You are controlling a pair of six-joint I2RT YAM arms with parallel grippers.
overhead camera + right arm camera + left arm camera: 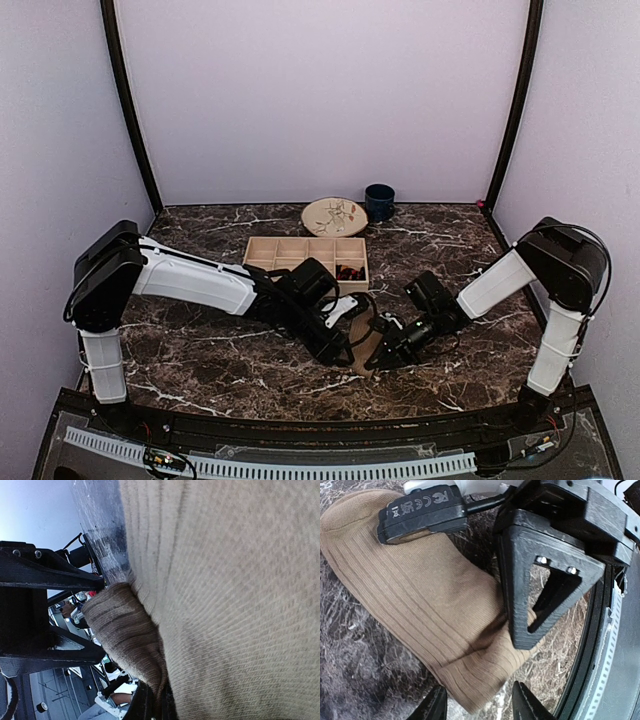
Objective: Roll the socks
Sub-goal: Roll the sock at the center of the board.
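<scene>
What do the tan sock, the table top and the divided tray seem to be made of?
The tan sock looks like soft knitted fabric, matte, with fine ribs along its length. The table top looks like dark brown marble with white veins, slightly glossy; whether it is real stone or printed laminate, I cannot tell. The divided tray seems to be pale bare wood, matte, with thin walls.

The arms have white shells, black joints and cables, and triangular black fingers with silver screws.
</scene>
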